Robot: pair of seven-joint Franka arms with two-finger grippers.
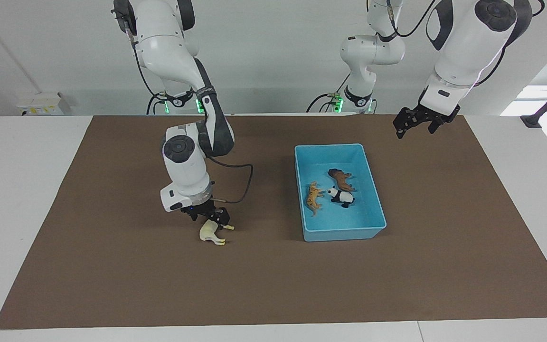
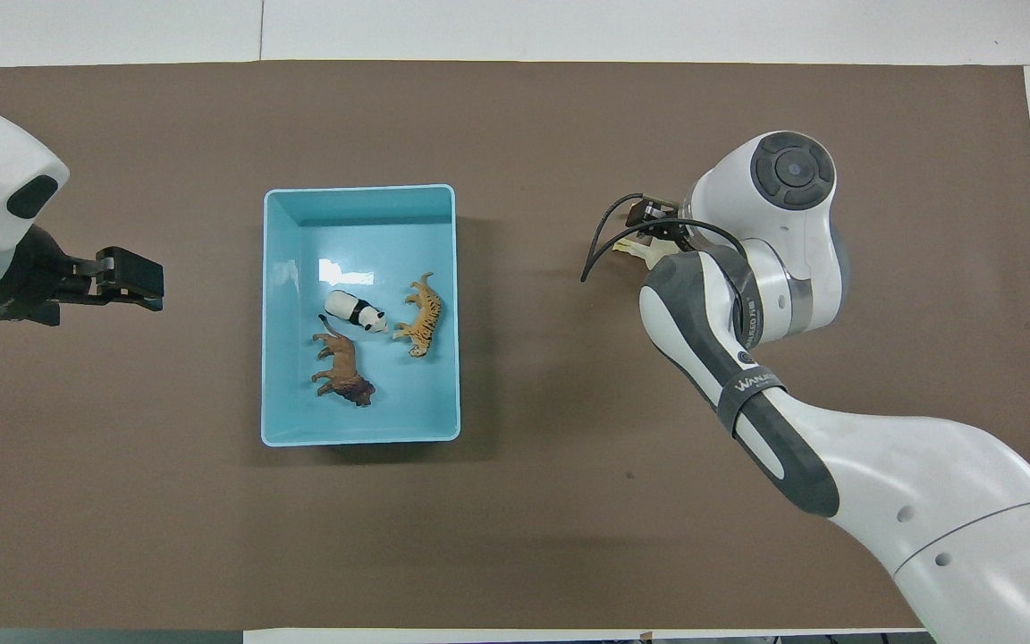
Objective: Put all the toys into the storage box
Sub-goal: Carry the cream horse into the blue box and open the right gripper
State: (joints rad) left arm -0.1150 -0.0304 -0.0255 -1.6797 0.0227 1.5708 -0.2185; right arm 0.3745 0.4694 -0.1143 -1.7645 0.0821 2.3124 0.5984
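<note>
The horse [image 1: 212, 232] is the last toy out on the brown mat [image 1: 112, 285], toward the right arm's end of the table. The right gripper [image 1: 205, 216] sits right on top of it; I cannot tell if it is pinching yet. The blue box [image 1: 376, 204] holds the tiger [image 1: 314, 195], panda [image 1: 341, 195] and lion [image 1: 341, 178]. The left gripper [image 1: 416, 124] waits up high, fingers apart, much farther from the horse.
</note>
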